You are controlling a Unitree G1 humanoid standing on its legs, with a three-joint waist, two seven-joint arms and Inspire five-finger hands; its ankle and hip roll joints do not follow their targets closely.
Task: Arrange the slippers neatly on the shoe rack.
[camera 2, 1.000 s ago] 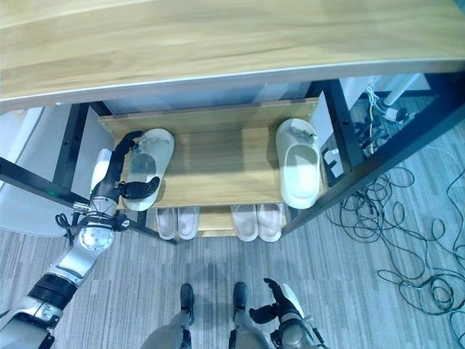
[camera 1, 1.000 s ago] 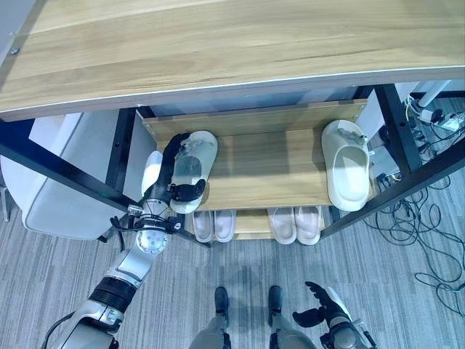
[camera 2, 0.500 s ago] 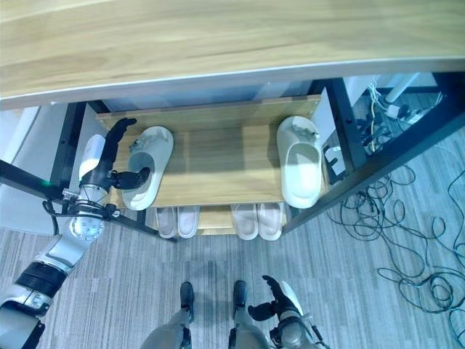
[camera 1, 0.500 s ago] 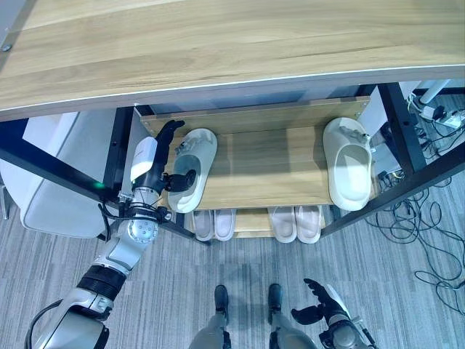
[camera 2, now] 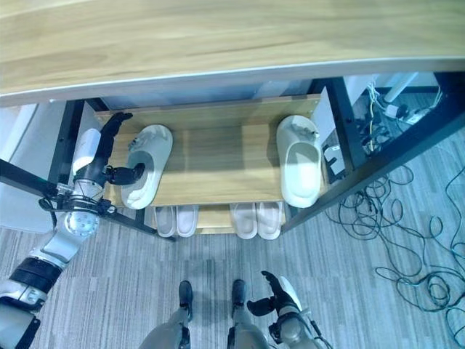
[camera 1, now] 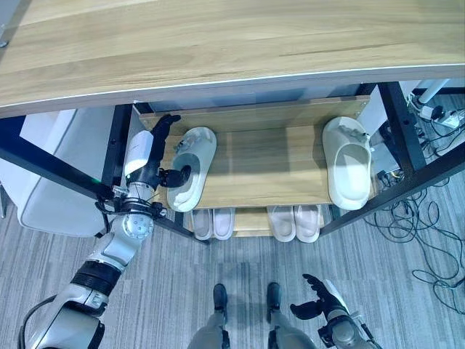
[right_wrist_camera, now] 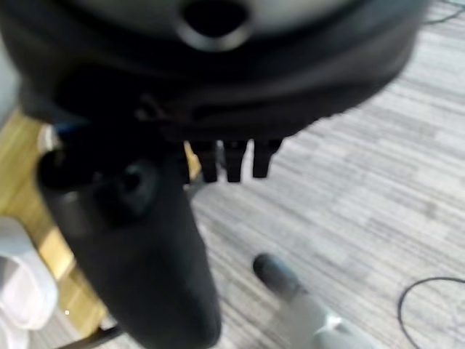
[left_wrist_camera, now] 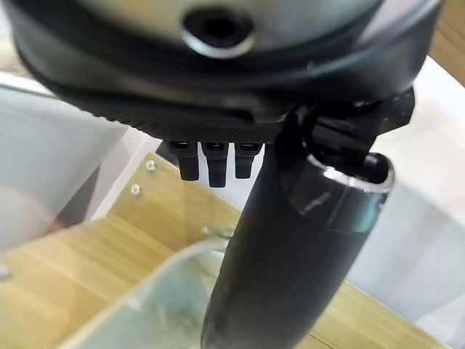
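Observation:
A pale green slipper (camera 1: 192, 166) lies on the left of the shoe rack's top shelf (camera 1: 269, 167), toe towards the back. My left hand (camera 1: 147, 155) is beside its left edge, open, fingers straight; the thumb (camera 1: 176, 174) reaches across to the slipper's rim (left_wrist_camera: 156, 291). The matching slipper (camera 1: 346, 163) lies at the shelf's right end, also toe to the back. Two pairs of pinkish-white slippers (camera 1: 213, 223) (camera 1: 296, 222) sit on the lower shelf. My right hand (camera 1: 317, 305) hangs low over the carpet, open and holding nothing.
A wide wooden table top (camera 1: 218, 43) overhangs the rack's back half. Black table frame bars (camera 1: 109, 156) (camera 1: 403, 134) stand on both sides of the rack. A pale grey seat (camera 1: 54, 193) is at the left, and loose cables (camera 1: 429, 240) lie at the right.
My left hand has come off the top of the left slipper and moved to its left side. The slipper stays on the shelf. The right hand is still.

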